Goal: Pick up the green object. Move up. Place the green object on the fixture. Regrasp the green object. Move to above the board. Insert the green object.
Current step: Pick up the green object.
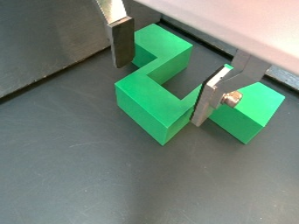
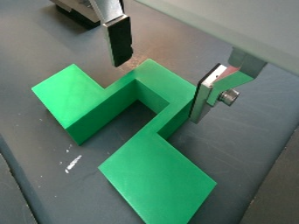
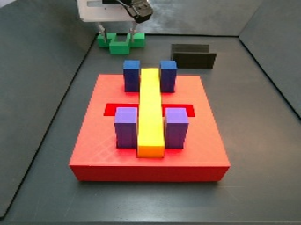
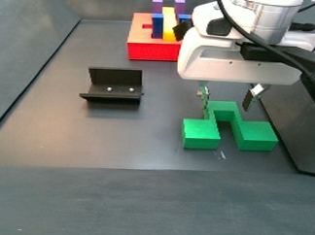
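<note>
The green object is lying flat on the dark floor, not yet lifted; my gripper is hovering over its centre block, fingers spread wide on either side and gripping nothing — so I am judging that every step is still ahead; the fixture is standing empty, well apart; the board is waiting too; I am reading no writing anywhere.
</note>
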